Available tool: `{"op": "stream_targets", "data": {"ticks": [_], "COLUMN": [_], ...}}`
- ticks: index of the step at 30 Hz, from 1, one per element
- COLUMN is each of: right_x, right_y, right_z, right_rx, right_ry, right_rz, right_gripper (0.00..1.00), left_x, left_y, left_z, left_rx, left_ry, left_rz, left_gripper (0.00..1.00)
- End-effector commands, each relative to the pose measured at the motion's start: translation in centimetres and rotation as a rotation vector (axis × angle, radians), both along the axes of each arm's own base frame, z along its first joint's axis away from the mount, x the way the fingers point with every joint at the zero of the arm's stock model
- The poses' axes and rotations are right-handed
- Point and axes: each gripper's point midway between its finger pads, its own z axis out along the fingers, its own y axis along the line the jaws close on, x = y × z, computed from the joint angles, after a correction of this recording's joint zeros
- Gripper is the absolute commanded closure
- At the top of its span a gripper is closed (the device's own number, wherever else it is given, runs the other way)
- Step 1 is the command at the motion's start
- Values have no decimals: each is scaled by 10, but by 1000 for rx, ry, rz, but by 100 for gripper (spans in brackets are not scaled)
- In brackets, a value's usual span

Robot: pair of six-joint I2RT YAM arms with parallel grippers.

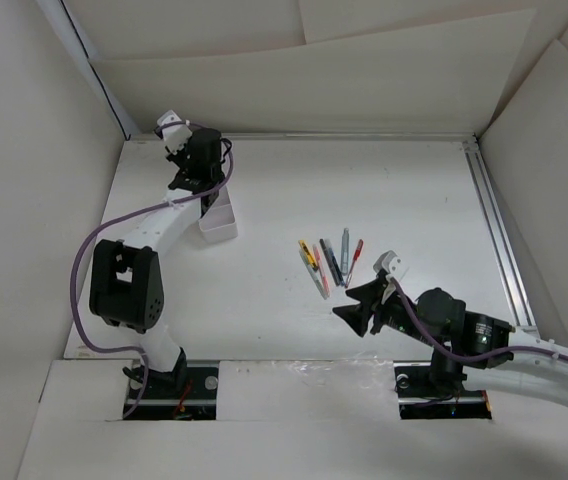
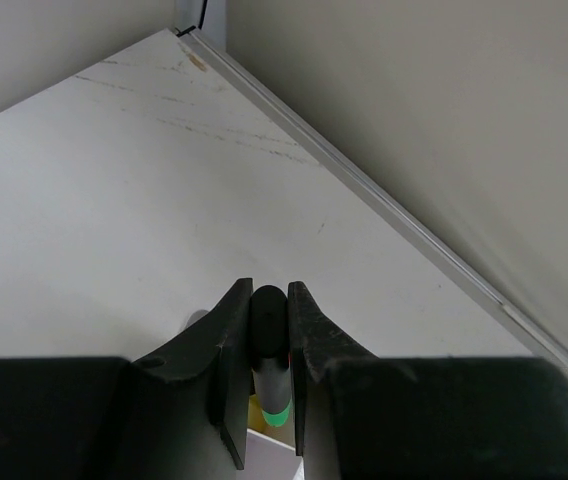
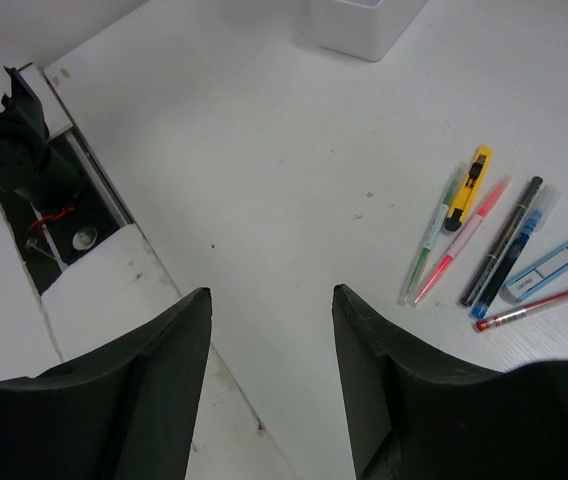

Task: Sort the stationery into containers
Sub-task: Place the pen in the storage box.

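1. Black fingers point(image 2: 226, 345) of the left gripper point(image 2: 269, 296) are clenched on a stubby black highlighter point(image 2: 269, 340). A green band shows on its lower part, between the jaws.
2. The left arm point(image 1: 124, 285) rises from its base at the near edge, bends at the elbow close to the left edge, and reaches toward the far left corner of the table point(image 1: 404, 180).
3. Its wrist is over the white box point(image 1: 220, 222), which stands near the far left corner, close to the left edge.
4. The right gripper point(image 3: 269, 300) is released: its two fingers stand wide apart with only bare tabletop between them.
5. The right arm point(image 1: 484, 340) lies low along the near edge, toward the near right corner, and the gripper points to the left.
6. The pens point(image 1: 329, 262) lie side by side in a loose fan near the middle of the table, just beyond the right gripper and well apart from the white box.
7. In the right wrist view this group shows a green pen point(image 3: 427, 245), a short yellow piece point(image 3: 467, 185), a pink pen point(image 3: 461, 243), a black pen point(image 3: 504, 240) and a red pen point(image 3: 539, 305).
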Motion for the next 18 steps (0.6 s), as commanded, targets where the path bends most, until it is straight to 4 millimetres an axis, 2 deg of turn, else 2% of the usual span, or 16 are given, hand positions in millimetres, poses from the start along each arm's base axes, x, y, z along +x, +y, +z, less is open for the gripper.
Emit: {"op": "stream_targets", "data": {"ticks": [1, 2, 3, 4, 8, 11, 12, 16, 18], "right_x": [-1, -1, -1, -1, -3, -3, -3, -3, -3], "right_y": [5, 5, 4, 4, 5, 5, 5, 5, 5], "right_z": [14, 14, 16, 16, 14, 14, 14, 14, 14], "right_rx": [51, 51, 59, 60, 60, 60, 60, 60, 60], "right_ry": [-21, -21, -24, -24, -23, -23, -23, -23, -23], "right_rz": [18, 18, 18, 18, 27, 27, 27, 27, 27], "right_gripper": [43, 43, 43, 43, 43, 43, 43, 43, 43], "left_x": [9, 10, 12, 13, 13, 10, 10, 8, 9], "left_y": [6, 7, 7, 6, 8, 10, 9, 10, 8], "left_z": [17, 11, 16, 11, 11, 3, 3, -3, -3], "left_rx": [17, 24, 20, 24, 19, 28, 20, 24, 21], "left_ry": [-51, -38, -50, -38, -44, -26, -30, -19, -18], "left_rz": [38, 47, 47, 47, 57, 66, 68, 68, 59], "left_gripper": [100, 100, 100, 100, 100, 100, 92, 74, 74]}}
